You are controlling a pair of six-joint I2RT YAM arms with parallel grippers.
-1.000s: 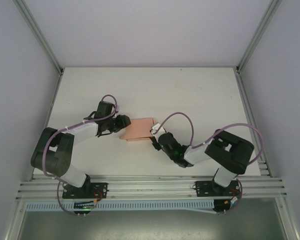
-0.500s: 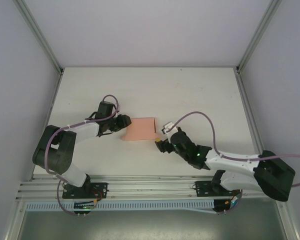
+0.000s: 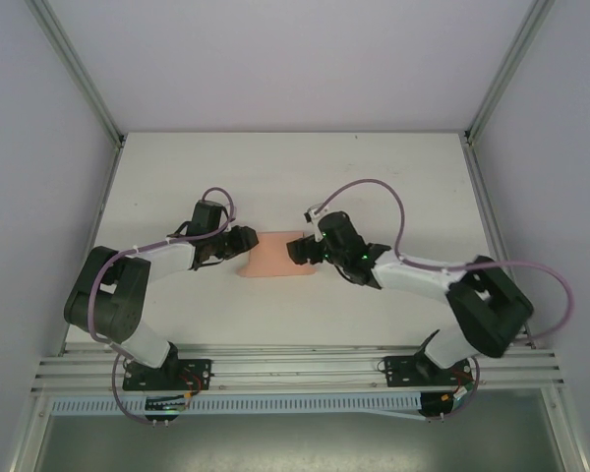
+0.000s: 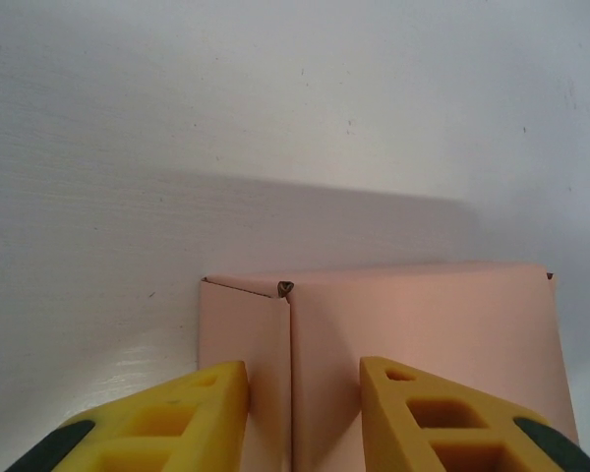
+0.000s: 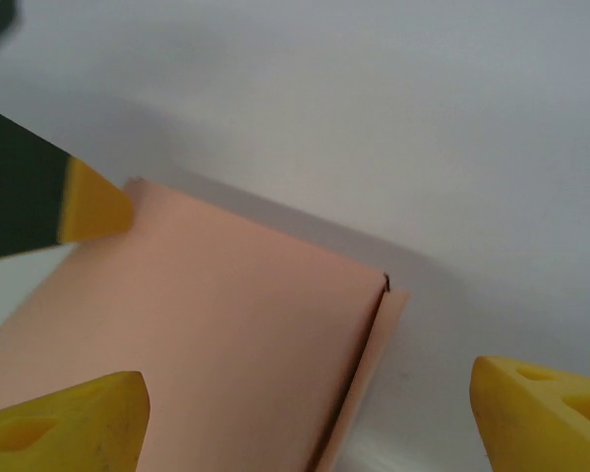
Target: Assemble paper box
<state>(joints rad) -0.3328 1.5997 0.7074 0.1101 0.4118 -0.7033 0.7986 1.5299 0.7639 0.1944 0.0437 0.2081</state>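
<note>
- The paper box [image 3: 275, 255] lies on the white bench [image 3: 374, 177], a little left of centre, salmon-pink and low, with a claw at each end.
- Left claw [image 3: 244, 242] is right on the box's left end, touching it.
- From the left wrist the box [image 4: 423, 334] runs away from the camera, and a sharp fold [image 4: 290, 374] comes straight down between the yellow fingers [image 4: 182, 418].
- A slim side panel sits by the one finger and the broad panel by the other. Both fingers lie against pink card, so this claw is set narrow and gripping the box's end.
- Right claw [image 3: 300, 251] meets the box's right end, facing the left claw across it.
- From the right wrist its fingers [image 5: 64, 428] stand far apart at the bottom corners. That claw is spread wide and holds nothing, and the box [image 5: 226, 324] lies ahead of it and between the tips.
- A narrow flap [image 5: 374, 344] angles down off the box's near corner towards the bench.
- The left claw's yellow tip [image 5: 93, 208] shows at the box's far end in the right wrist view.
- Left arm [image 3: 108, 295]: elbow tucked low at the left edge, white forearm reaching up and right to the box.
- Right arm [image 3: 487, 305]: elbow out to the right, forearm stretched long and low leftward across the bench.
</note>
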